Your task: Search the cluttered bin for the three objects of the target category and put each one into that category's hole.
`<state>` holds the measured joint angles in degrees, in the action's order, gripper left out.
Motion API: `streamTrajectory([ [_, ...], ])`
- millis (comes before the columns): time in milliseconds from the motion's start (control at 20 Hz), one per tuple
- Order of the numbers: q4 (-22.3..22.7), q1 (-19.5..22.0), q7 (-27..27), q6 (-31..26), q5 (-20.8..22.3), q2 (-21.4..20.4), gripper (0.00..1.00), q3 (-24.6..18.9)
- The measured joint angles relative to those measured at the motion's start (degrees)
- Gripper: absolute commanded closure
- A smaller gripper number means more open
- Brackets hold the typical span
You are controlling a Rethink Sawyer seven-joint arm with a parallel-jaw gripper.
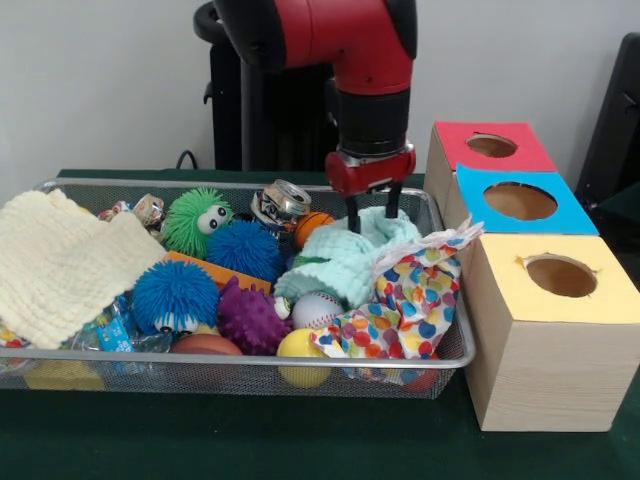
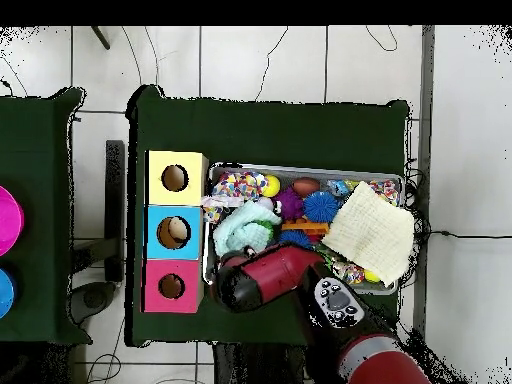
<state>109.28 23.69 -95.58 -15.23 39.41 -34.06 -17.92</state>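
Front view: gripper (image 1: 368,215), fingers spread, descends onto the mint-green cloth (image 1: 345,262) at the right of the wire-mesh bin (image 1: 250,364); the red box's hole (image 1: 491,146) lies far right. Overhead view: arm (image 2: 275,277) covers the bin's (image 2: 300,171) near-left corner; the hole (image 2: 171,286) is left of it.

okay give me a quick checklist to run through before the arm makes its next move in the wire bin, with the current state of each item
1. Gripper over the bin: ok, it hangs at the far right part, fingers apart.
2. Gripper empty: ok, nothing shows between the fingers.
3. What lies right under it: the mint green cloth, with the fingertips at its top edge; contact cannot tell.
4. Red-topped box's hole clear: ok in the front view; its inside cannot tell.
5. Path from bin to that hole: ok, the box stands just past the bin's right rim, nothing between.
6. Target objects found: cannot tell, the cloths cover part of the clutter.
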Motion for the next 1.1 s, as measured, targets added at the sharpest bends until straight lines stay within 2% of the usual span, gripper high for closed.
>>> streamTrajectory([
  [100, -0.01, 2.87, 0.00, -3.46, -0.23, -0.68, 0.00, -1.37],
  [400, 0.00, 8.34, 0.00, -8.43, -0.67, -2.69, 0.00, -4.28],
  [850, 0.03, 13.77, 0.00, -8.51, -1.05, -5.83, 0.00, -9.36],
  [1100, 0.06, 16.28, 0.00, -8.51, -0.15, -7.26, 0.00, -9.90],
])
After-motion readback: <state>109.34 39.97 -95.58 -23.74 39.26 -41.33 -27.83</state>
